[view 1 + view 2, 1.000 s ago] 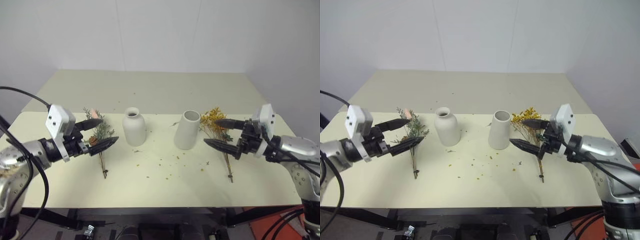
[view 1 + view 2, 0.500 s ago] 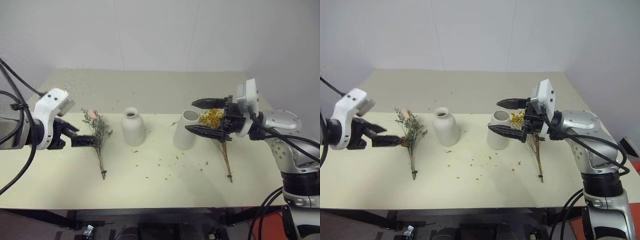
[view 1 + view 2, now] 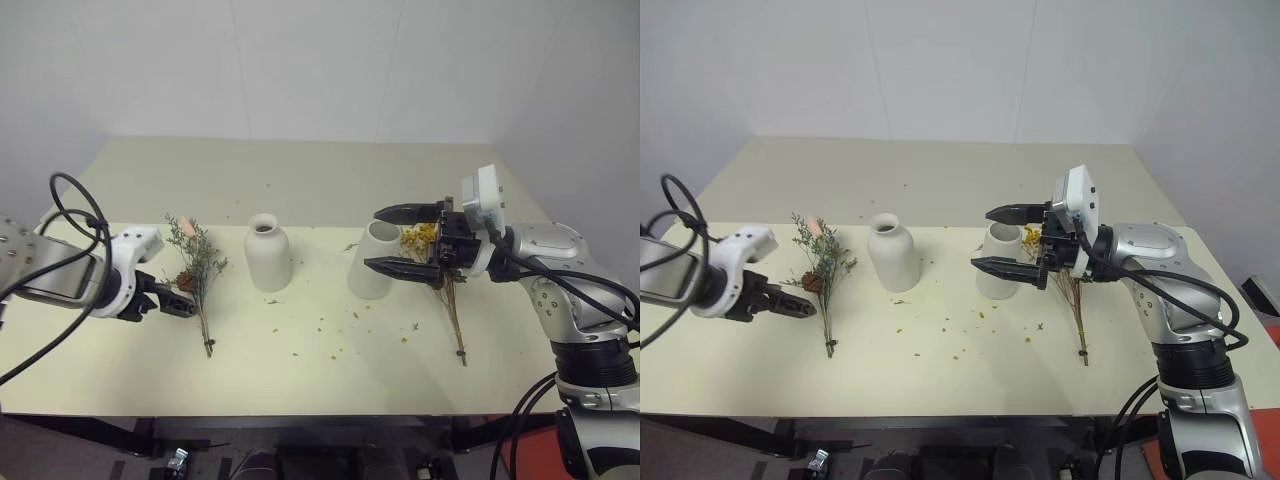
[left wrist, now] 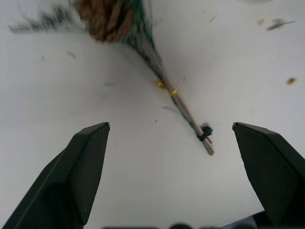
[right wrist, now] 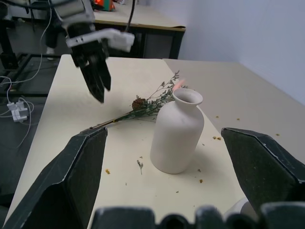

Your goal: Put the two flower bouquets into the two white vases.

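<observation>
Both bunches lie flat on the table [image 3: 300,375], neither yet picked up. The left gripper [image 3: 176,303], fingers spread and empty, points down beside the grey-green bouquet [image 3: 197,268] near the left edge; it should close low on the bound stems [image 4: 183,107], not the brittle heads. The right gripper [image 3: 392,241], also spread and empty, hangs level over the cylinder vase [image 3: 372,259], with the yellow bouquet [image 3: 436,262] just beside it. The bottle vase [image 3: 267,252] stands mid-table.
</observation>
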`<state>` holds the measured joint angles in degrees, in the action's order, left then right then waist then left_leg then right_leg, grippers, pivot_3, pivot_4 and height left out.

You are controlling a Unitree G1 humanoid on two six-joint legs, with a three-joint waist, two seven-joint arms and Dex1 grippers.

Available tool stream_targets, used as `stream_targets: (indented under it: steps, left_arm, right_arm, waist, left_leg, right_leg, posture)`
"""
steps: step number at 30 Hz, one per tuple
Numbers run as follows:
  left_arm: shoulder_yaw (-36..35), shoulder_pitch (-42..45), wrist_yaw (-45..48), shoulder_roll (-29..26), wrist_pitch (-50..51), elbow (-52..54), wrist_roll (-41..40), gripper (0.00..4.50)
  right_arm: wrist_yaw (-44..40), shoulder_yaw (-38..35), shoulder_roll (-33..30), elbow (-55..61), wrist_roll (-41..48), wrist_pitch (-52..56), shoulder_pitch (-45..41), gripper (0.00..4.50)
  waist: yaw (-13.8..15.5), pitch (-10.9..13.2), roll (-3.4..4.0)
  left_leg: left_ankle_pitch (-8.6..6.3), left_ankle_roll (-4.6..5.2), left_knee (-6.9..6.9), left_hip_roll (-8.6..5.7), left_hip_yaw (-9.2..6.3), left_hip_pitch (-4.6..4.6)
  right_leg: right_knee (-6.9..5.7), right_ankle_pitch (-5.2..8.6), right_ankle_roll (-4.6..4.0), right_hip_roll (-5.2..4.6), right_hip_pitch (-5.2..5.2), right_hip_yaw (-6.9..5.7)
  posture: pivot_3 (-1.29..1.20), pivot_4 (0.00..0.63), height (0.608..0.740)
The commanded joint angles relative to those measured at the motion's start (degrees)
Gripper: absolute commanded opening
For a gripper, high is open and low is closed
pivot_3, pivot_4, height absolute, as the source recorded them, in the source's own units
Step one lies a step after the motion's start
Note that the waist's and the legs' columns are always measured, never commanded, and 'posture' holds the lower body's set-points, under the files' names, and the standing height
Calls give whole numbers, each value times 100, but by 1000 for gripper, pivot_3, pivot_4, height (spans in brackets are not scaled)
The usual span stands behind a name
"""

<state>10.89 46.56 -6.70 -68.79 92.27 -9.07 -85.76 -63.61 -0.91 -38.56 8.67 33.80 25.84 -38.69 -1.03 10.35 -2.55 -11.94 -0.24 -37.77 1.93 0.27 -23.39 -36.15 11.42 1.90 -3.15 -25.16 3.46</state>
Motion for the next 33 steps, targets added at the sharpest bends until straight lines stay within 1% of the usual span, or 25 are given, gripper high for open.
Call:
stream_targets:
  steps: [1, 9, 16, 19, 22, 25, 26, 31, 33]
  left_arm:
    - [120, 245, -582, 156, 23, -138, -417, 4500]
    - [212, 698, -1583, 1012, 23, -1027, -199, 4500]
    - [64, 836, -1875, 1700, 23, -1410, 552, 4500]
    - [-6, 880, -1911, 1879, 23, -1444, 861, 3948]
    - [-115, 931, -1859, 1958, 23, -1468, 1114, 3024]
    - [-145, 959, -1772, 1945, 23, -1435, 1219, 2060]
    - [-159, 960, -1753, 1942, 23, -1425, 1263, 1636]
    - [-206, 993, -1680, 1948, 23, -1404, 1354, 88]
    - [-260, 965, -1660, 1955, 23, -1356, 1369, 40]
  right_arm:
    - [-38, -201, -84, 150, 64, -73, -105, 4467]
    - [47, -289, -84, 285, 148, -36, 11, 4467]
    - [119, -361, -91, 390, 208, -34, 111, 4467]
    - [154, -401, -84, 442, 238, -20, 159, 4500]
    - [193, -434, -82, 504, 253, -11, 227, 4500]
    - [235, -463, -87, 564, 282, 3, 284, 4500]
    - [247, -466, -90, 583, 286, 4, 303, 4500]
    - [295, -484, -98, 621, 308, 14, 345, 4500]
    - [309, -487, -95, 634, 311, 20, 355, 4500]
  waist:
    - [4, 0, 0]
    - [18, 0, -1]
    - [18, -1, -1]
    - [17, -1, -1]
    - [16, -1, -1]
    - [15, -1, -2]
    - [16, -1, -2]
    - [13, -1, -2]
    - [14, -1, -2]
  left_leg:
    - [0, 0, 0, -2, 0, -2]
    - [1, -2, -2, -7, 0, 3]
    - [2, -3, -2, -10, 0, 5]
    - [2, -4, -2, -11, 0, 6]
    - [2, -4, -1, -11, 0, 5]
    - [2, -4, -2, -11, -1, 4]
    - [2, -4, -2, -11, -1, 4]
    - [2, -4, -2, -11, -1, 4]
    - [2, -4, -2, -11, -1, 3]
  right_leg:
    - [1, -1, -2, -2, -2, 0]
    - [-1, -3, -3, -3, 3, 0]
    - [-3, -5, -6, -5, 4, 0]
    - [-2, -5, -5, -5, 6, 0]
    - [-3, -5, -6, -5, 6, 0]
    - [-3, -5, -6, -5, 5, 0]
    - [-2, -5, -6, -5, 6, 0]
    - [-2, -5, -5, -6, 5, 0]
    - [-2, -5, -6, -6, 5, 0]
  posture:
    - [0, 150, 740]
    - [0, 150, 740]
    - [0, 150, 740]
    - [0, 150, 740]
    - [0, 150, 740]
    - [0, 150, 740]
    - [0, 150, 740]
    - [0, 150, 740]
    - [0, 150, 740]
